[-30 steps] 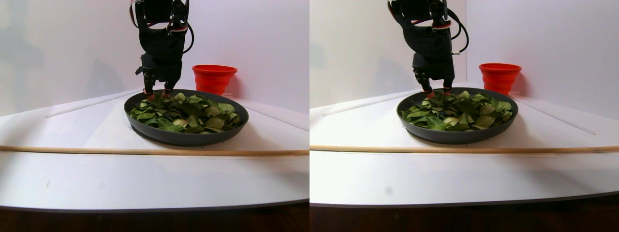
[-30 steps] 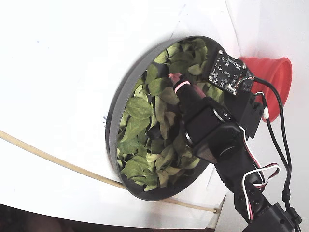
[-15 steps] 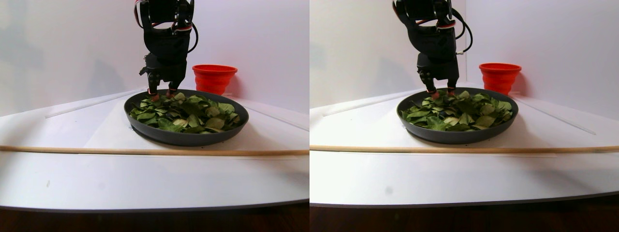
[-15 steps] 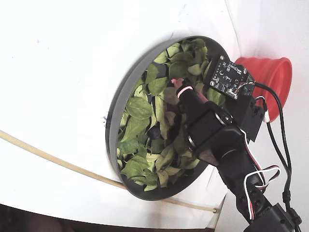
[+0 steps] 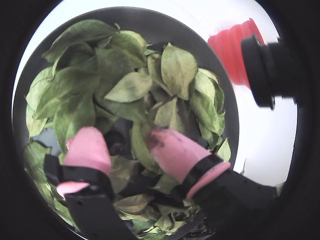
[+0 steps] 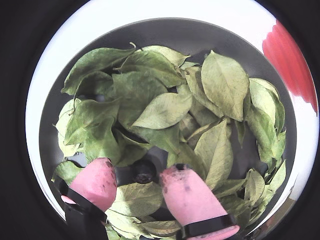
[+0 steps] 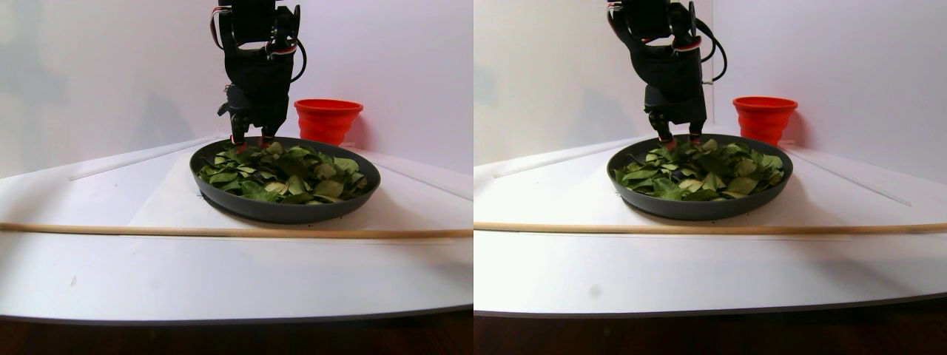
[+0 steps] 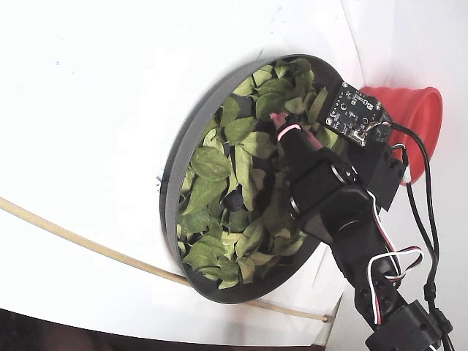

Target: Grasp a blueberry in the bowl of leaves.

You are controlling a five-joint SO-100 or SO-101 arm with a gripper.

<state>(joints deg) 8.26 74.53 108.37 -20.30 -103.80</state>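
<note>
The gripper (image 6: pixel 145 182) hangs over the bowl of leaves (image 6: pixel 150 32) with its 2 pink-capped fingers (image 6: pixel 95 182) spread apart and pointing down into the greenery. In a wrist view a small dark round blueberry (image 6: pixel 144 171) lies in the gap between the 2 fingertips, resting among the leaves (image 6: pixel 165 110) on the dark floor of the dish; neither pad touches it, and the fingers are pinching nothing. In a wrist view the same gap between the gripper (image 5: pixel 125 145) tips shows only a dark hollow ringed by leaf edges, and the berry cannot be made out there. Beyond the fingertips the leaves pile across most of the dish, with bare grey rim showing past them. A red cup (image 5: pixel 232 45) stands outside the bowl, past its rim and off to the right of the right-hand finger in that wrist view. In the stereo pair view the black arm (image 7: pixel 255 66) comes straight down so that the fingertips sit level with the leaf tops at the back edge of the bowl (image 7: pixel 285 211); the red cup (image 7: pixel 328 118) stands just behind it. A thin wooden stick (image 7: pixel 222 231) lies across the white table (image 7: pixel 222 281) in front of the dish, well apart from the fingers. In the fixed view the gripper (image 8: pixel 289 131) is over the cup-side half of the bowl (image 8: pixel 175 168).
</note>
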